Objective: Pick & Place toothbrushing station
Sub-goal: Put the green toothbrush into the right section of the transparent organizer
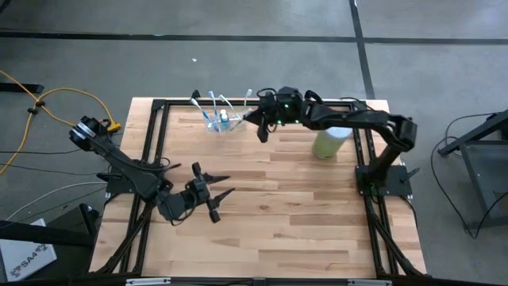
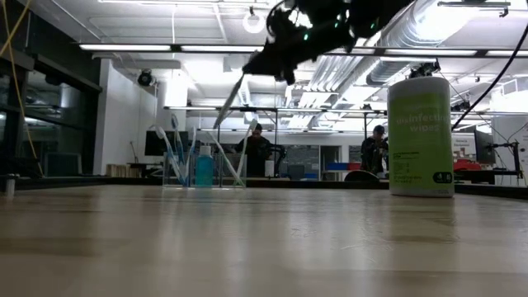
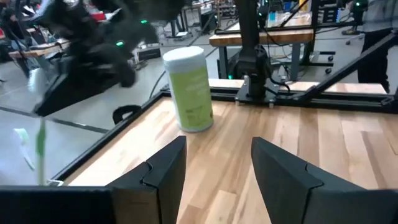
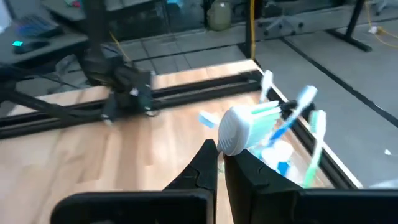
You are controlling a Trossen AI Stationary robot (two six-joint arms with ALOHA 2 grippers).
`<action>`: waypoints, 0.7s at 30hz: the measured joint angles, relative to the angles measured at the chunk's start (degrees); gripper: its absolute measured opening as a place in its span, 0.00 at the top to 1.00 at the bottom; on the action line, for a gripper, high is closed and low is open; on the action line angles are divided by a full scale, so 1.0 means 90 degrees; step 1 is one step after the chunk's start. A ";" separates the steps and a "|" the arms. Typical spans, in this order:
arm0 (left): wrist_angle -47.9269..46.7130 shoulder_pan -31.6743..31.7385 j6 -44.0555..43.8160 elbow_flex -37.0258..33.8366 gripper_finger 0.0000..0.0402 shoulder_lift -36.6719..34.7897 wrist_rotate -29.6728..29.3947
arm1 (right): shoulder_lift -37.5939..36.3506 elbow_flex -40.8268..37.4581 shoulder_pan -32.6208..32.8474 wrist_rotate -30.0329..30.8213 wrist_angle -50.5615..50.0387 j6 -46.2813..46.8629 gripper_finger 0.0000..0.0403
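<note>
Over on the left side of the wooden table (image 1: 302, 214), the left gripper (image 1: 216, 193) sits high over the boards, turned toward the middle of the table, its two dark fingers (image 3: 163, 177) spread apart with only bare wood between them. It is well apart from everything else on the table. Moving right along the far edge, the toothbrushing station (image 1: 223, 121) stands on the table top just inside the black frame rail (image 1: 182, 104): a small clear holder with several toothbrushes (image 2: 174, 148) leaning out of it at angles and a little blue bottle (image 2: 204, 169) standing inside. Just beside it on the right, raised above the table, hangs the right gripper (image 1: 259, 125), its fingers (image 4: 202, 167) pressed together around the head end of a white toothbrush (image 4: 245, 127); from the low view the brush slants down from the jaws toward the holder, and its tip shows above the holder, though I cannot tell whether it touches anything there. The right arm (image 1: 357, 119) stretches back along the far edge to its base at the table's right side. Under that arm, near the far right corner, a light green canister (image 1: 329, 143) with a pale lid stands upright, clear of the holder. Beyond the table, two people (image 2: 257, 148) can be seen far off in the room.
</note>
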 joint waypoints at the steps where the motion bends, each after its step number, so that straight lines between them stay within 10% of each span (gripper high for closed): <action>1: 0.0001 -0.0023 -0.0053 0.0000 0.57 0.0071 -0.0008 | 0.0088 0.0000 -0.0080 -0.0005 0.0074 -0.0001 0.99; 21: 0.0002 -0.0091 -0.0159 -0.0005 0.57 0.0569 -0.0744 | 0.0361 0.0002 -0.0793 0.0439 0.0570 -0.0173 0.99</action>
